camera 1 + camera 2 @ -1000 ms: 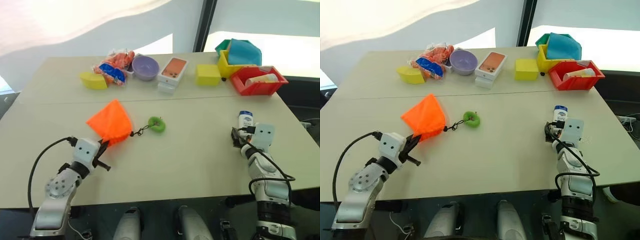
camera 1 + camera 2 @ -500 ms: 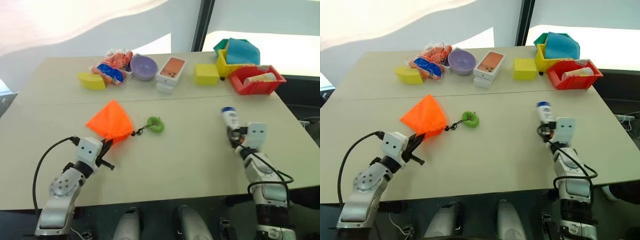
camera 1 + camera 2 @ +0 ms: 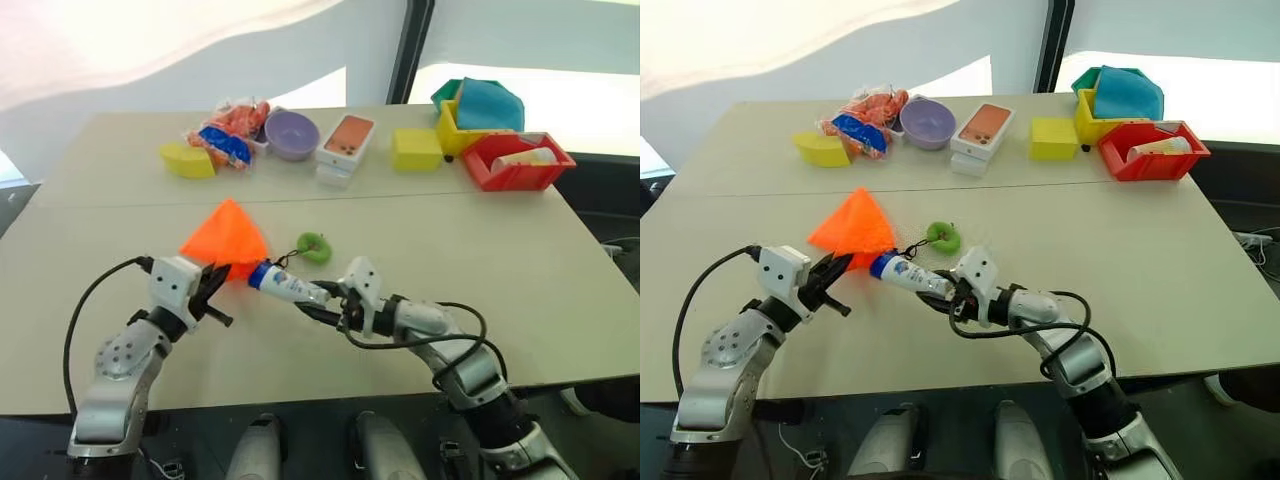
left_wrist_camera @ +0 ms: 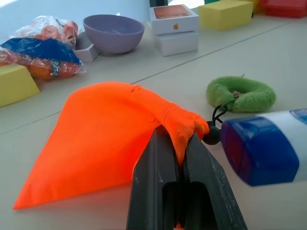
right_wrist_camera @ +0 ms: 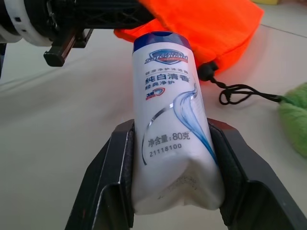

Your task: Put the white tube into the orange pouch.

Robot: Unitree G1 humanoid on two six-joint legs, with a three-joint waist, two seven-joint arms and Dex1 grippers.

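Observation:
The orange pouch (image 3: 226, 233) lies on the table left of centre, one edge pinched and lifted by my left gripper (image 3: 215, 281), which is shut on the fabric (image 4: 184, 127). Its black cord runs to a green ring (image 3: 316, 247). My right gripper (image 3: 318, 301) is shut on the white tube (image 3: 284, 284), held nearly level with its blue cap (image 4: 259, 152) pointing at the pouch's gathered edge, a short gap away. In the right wrist view the tube (image 5: 171, 120) sits between both fingers, cap toward the pouch (image 5: 211, 24).
Along the table's far side stand a yellow block (image 3: 186, 160), snack packets (image 3: 226, 135), a purple bowl (image 3: 291, 135), phone boxes (image 3: 345, 147), another yellow block (image 3: 415, 149), and red (image 3: 515, 160) and yellow (image 3: 450, 128) bins holding things.
My right arm has swung far to the left with the tube, turning it from pointing away from me to pointing left, cap toward the pouch. The left gripper has lifted the pouch's edge slightly.

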